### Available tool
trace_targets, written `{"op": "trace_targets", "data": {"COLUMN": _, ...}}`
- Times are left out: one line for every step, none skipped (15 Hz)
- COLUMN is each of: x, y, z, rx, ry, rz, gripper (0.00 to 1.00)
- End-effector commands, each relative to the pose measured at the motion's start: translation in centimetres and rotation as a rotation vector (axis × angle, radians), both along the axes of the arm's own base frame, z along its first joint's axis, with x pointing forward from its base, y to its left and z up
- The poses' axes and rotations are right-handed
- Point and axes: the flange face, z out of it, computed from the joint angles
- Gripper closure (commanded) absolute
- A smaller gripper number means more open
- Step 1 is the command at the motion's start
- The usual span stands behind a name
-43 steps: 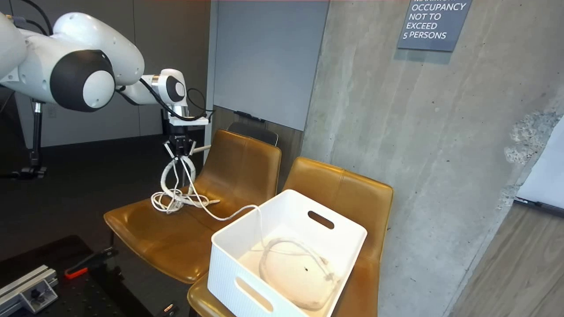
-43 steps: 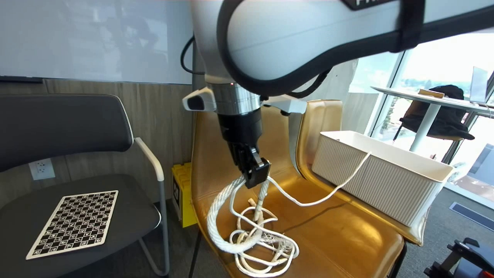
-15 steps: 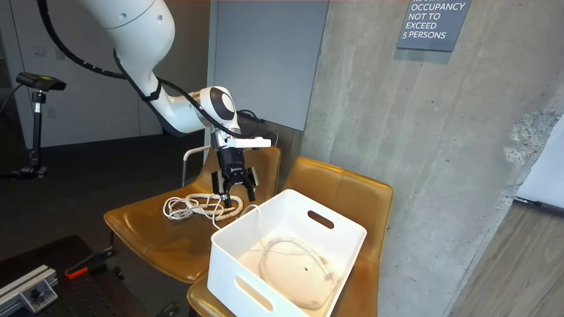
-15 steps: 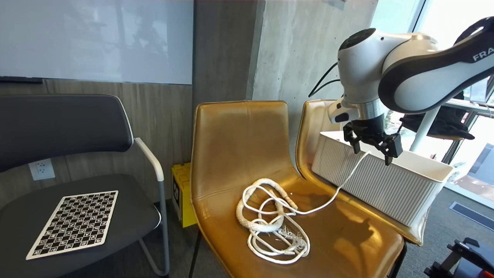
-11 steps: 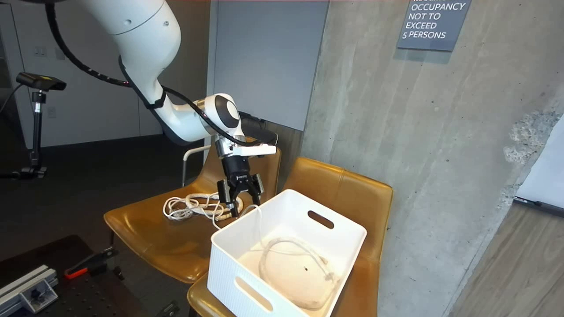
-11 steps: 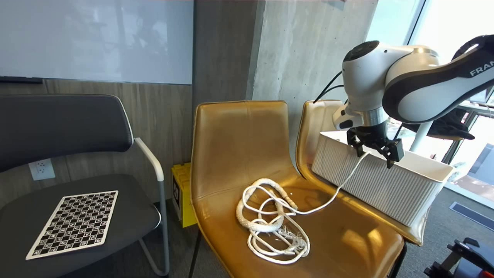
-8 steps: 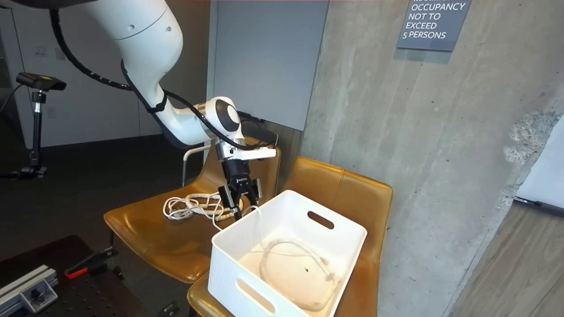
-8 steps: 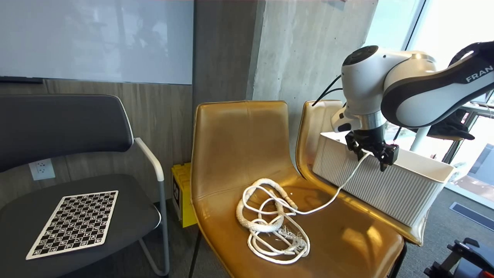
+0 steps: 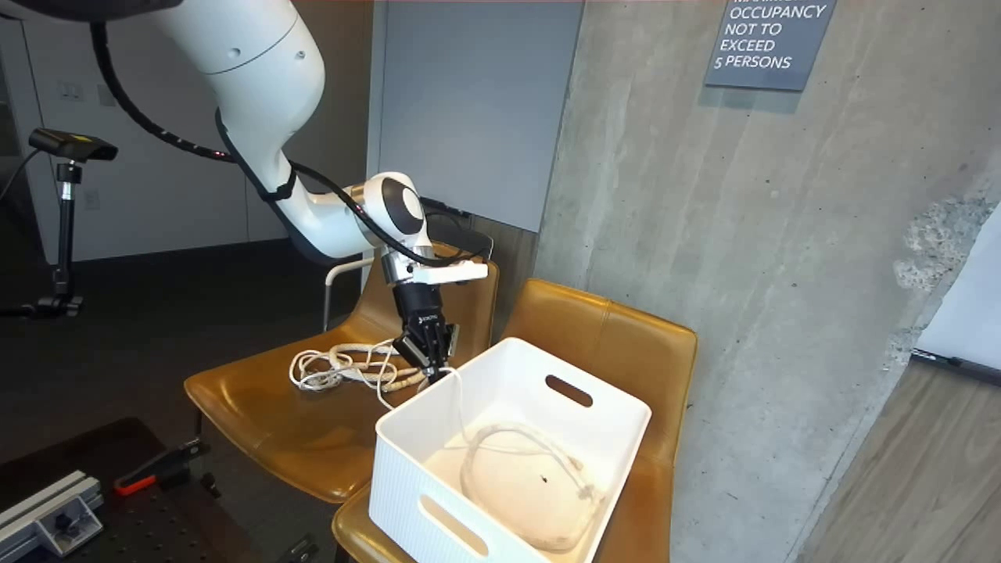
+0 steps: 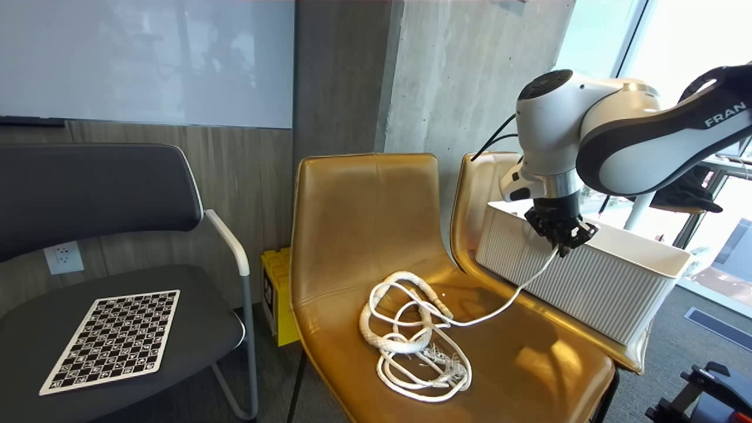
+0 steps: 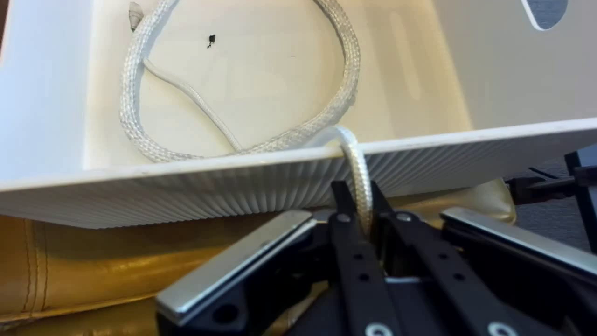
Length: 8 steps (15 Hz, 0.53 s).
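Pinching the white cord (image 11: 358,168), the gripper (image 10: 563,251) hangs beside, perhaps touching, the bin (image 9: 399,500).

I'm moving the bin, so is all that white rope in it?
Partly: a loop lies inside the bin, thin cord crosses its rim, and a tangle sits on a chair.

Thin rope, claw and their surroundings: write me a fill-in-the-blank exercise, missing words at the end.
1. With one finger of the claw on either side, the thin rope sits ____ them.
2. The white bin stands on one of ____ tan chairs set side by side.
3. In an exterior view, the box showing between the dark chair and the tan chairs is ____ in colour.
4. The wall sign says occupancy is not to exceed ____ persons.

Missing words: between; two; yellow; 5.
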Motion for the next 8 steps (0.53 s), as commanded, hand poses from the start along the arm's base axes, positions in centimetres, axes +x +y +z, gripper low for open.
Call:
{"op": "trace_targets", "data": {"x": 0.7, "y": 2.4, "z": 0.8, "rx": -0.01, "ry": -0.022, "rz": 0.008, "gripper": 1.0}}
{"op": "trace_targets", "data": {"x": 0.8, "y": 3.8, "z": 1.0, "rx": -0.006, "ry": -0.028, "rz": 0.014, "gripper": 1.0}}
{"op": "trace_targets", "data": {"x": 0.9, "y": 5.0, "z": 1.2, "rx": -0.002, "ry": -0.034, "rz": 0.022, "gripper": 0.99}}
{"op": "trace_targets", "data": {"x": 0.9, "y": 7.3, "z": 1.2, "rx": 0.004, "ry": -0.04, "rz": 0.037, "gripper": 0.99}}
{"op": "trace_targets", "data": {"x": 0.9, "y": 8.7, "z": 1.7, "rx": 0.011, "ry": -0.045, "rz": 0.048, "gripper": 0.99}}
{"op": "trace_targets", "data": {"x": 0.7, "y": 11.5, "z": 1.4, "rx": 0.018, "ry": -0.053, "rz": 0.065, "gripper": 0.99}}
{"op": "trace_targets", "data": {"x": 0.5, "y": 13.9, "z": 1.6, "rx": 0.029, "ry": -0.058, "rz": 0.081, "gripper": 0.99}}
{"op": "trace_targets", "data": {"x": 0.2, "y": 16.5, "z": 1.4, "rx": 0.04, "ry": -0.062, "rz": 0.097, "gripper": 0.99}}
